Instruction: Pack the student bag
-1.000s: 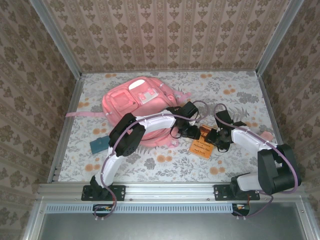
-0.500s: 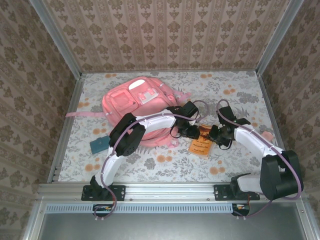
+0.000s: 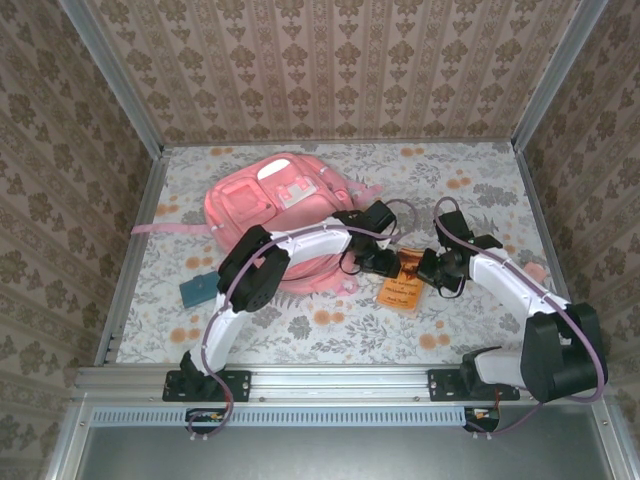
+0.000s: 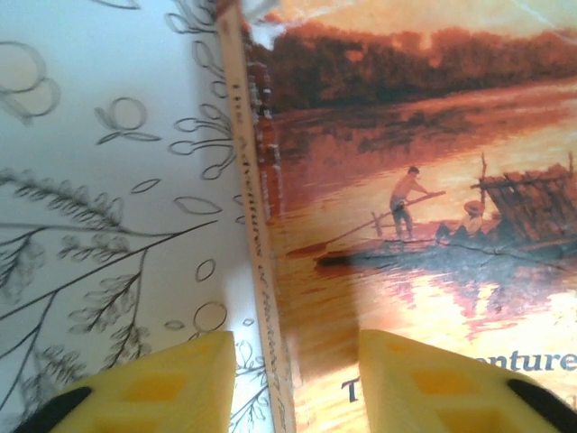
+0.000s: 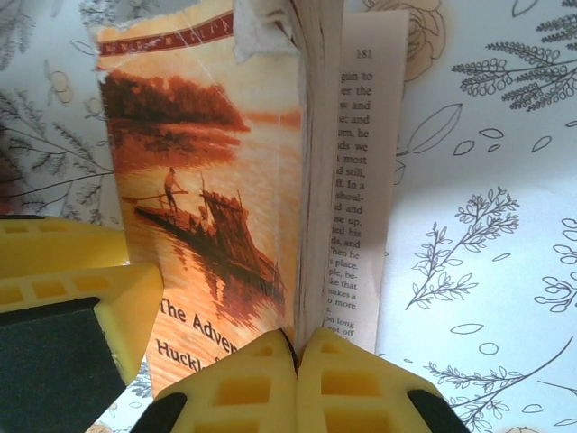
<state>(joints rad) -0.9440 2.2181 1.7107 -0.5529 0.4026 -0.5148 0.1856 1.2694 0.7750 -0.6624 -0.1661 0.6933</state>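
My right arm has risen a little at the book since a second ago, and my right jaws have gone from parted to fully closed; the bag has not shifted.

Nearest me, both arm bases sit on the aluminium rail at the front edge of the counter, which wears a pale cloth printed with grey leaves and orange flowers. A little way in, right of centre, lies the orange paperback book. My right jaws are pressed shut, yellow fingertips touching each other right at the edge of its page block, between the picture cover and a printed page. Whether any paper is caught I cannot tell. My left jaws stand open, one fingertip over the cloth, the other over the cover, the spine between them.

A small teal object lies off to the left. Farther back, left of centre, the pink student bag lies flat, a strap trailing toward the counter's left edge. Brown damask wallpaper closes three sides.
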